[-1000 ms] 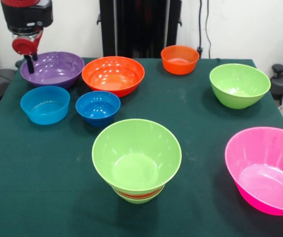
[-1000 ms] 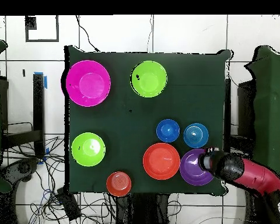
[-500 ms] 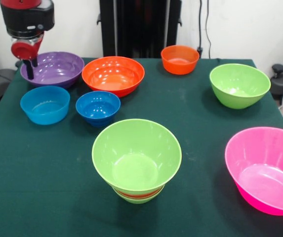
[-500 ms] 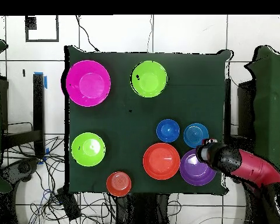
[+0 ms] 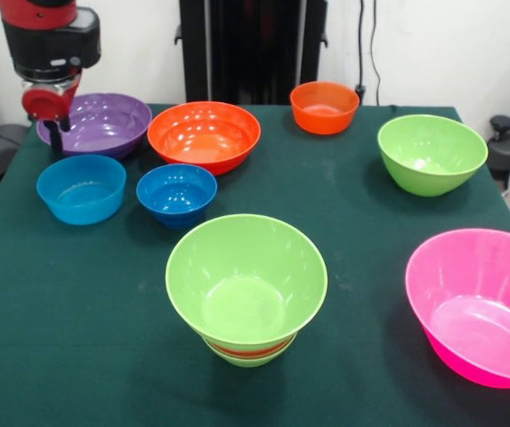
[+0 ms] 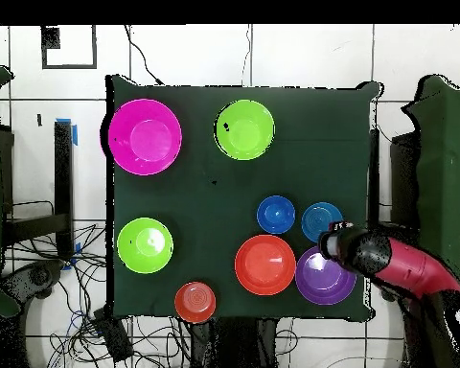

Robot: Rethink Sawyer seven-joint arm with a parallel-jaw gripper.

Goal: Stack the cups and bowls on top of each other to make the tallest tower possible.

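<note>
Hand: the hand (image 5: 55,132) hangs from the red and black arm (image 6: 406,268) at the table's corner, its dark tip down at the rim of the purple bowl, on the side toward the lighter blue bowl; whether it touches that rim I cannot tell.
Hand's state: only one dark finger shows below the red wrist, so I cannot tell if it is spread or pressed together.
Purple bowl: the purple bowl (image 5: 99,123) sits upright right at the hand, nothing inside it.
Lighter blue bowl: the lighter blue bowl (image 5: 81,188) stands just beside the hand, on the side away from the purple one.
Darker blue bowl: the darker blue bowl (image 5: 176,193) is next to the lighter one, a little farther from the hand.
Large orange bowl: the large orange bowl (image 5: 204,134) rests beyond the purple bowl from the hand, rims close or touching.
Small orange bowl: the small orange bowl (image 5: 324,106) is well away from the hand, along the same table edge.
Tower: the tower (image 5: 246,287) stands well apart from the hand, out in the open: a wide lime green bowl on top, an orange band and a small green base below.
Other lime green bowl: the single lime green bowl (image 5: 431,153) is far across from the hand.
Pink bowl: the pink bowl (image 5: 477,302) is at the corner farthest from the hand.
Table: the table (image 5: 76,338) is covered in dark green cloth.
</note>
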